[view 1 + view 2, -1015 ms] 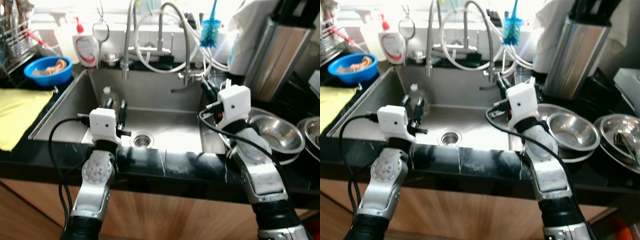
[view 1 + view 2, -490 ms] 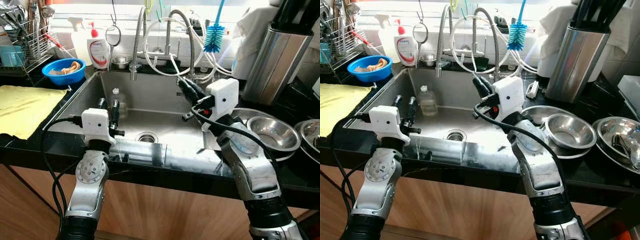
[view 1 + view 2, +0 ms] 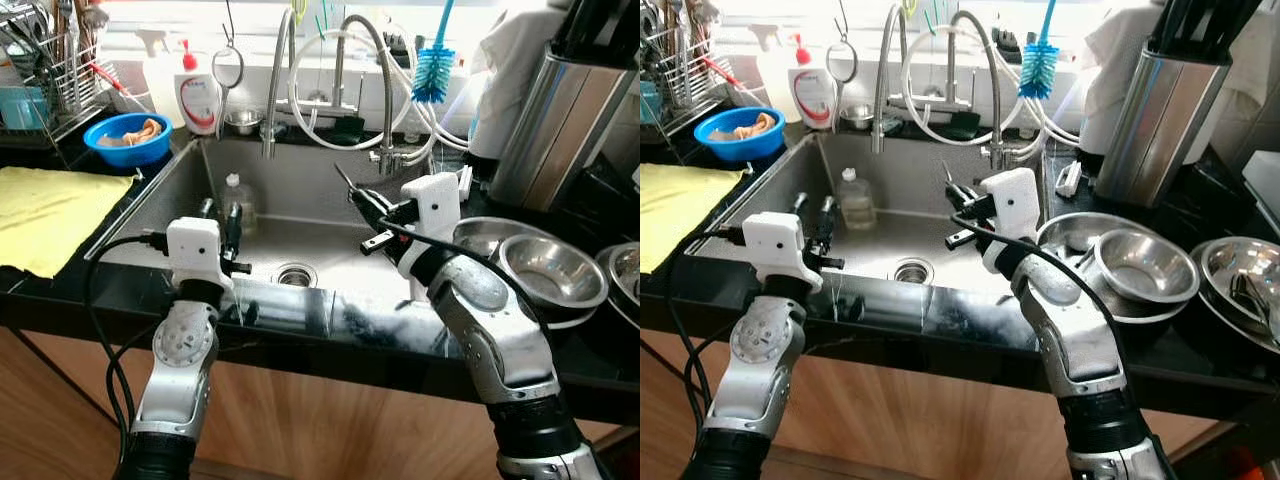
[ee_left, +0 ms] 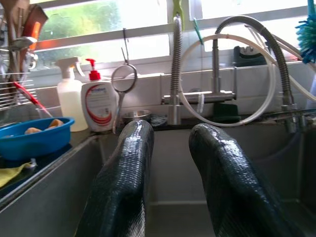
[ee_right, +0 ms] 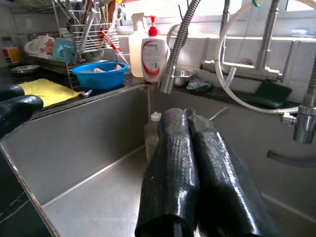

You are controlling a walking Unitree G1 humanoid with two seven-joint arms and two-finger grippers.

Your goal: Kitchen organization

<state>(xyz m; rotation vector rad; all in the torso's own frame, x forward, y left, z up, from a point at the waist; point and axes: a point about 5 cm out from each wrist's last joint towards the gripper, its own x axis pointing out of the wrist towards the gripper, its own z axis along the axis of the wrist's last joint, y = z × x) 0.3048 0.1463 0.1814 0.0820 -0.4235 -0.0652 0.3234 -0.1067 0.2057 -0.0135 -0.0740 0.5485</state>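
1. The left gripper [image 3: 225, 215] sits nearest, just over the front edge of the sink [image 3: 150, 215]. Its fingers [image 4: 123, 187] stand apart with a clear gap and hold nothing. It points toward the small clear bottle [image 3: 236, 200] that stands upright on the sink floor near the left wall.
2. The right gripper [image 3: 360, 200] hangs over the right part of the sink, to the right of the drain [image 3: 293, 274]. Its fingers [image 5: 173, 168] are pressed together. A thin metal tip pokes out past them in the wrist view, but I cannot tell whether it is gripped or simply lies behind.
3. Risk, as I judge it: the bottle is light and narrow, so a push from one finger could tip it over.
4. Farther back, the coiled tap hose [image 3: 275, 80] and white tubing [image 3: 330, 130] hang close above the right gripper; a lift there could snag them.
5. The steel bowls [image 3: 545, 265] beside the right forearm could be nudged if the elbow swings out.
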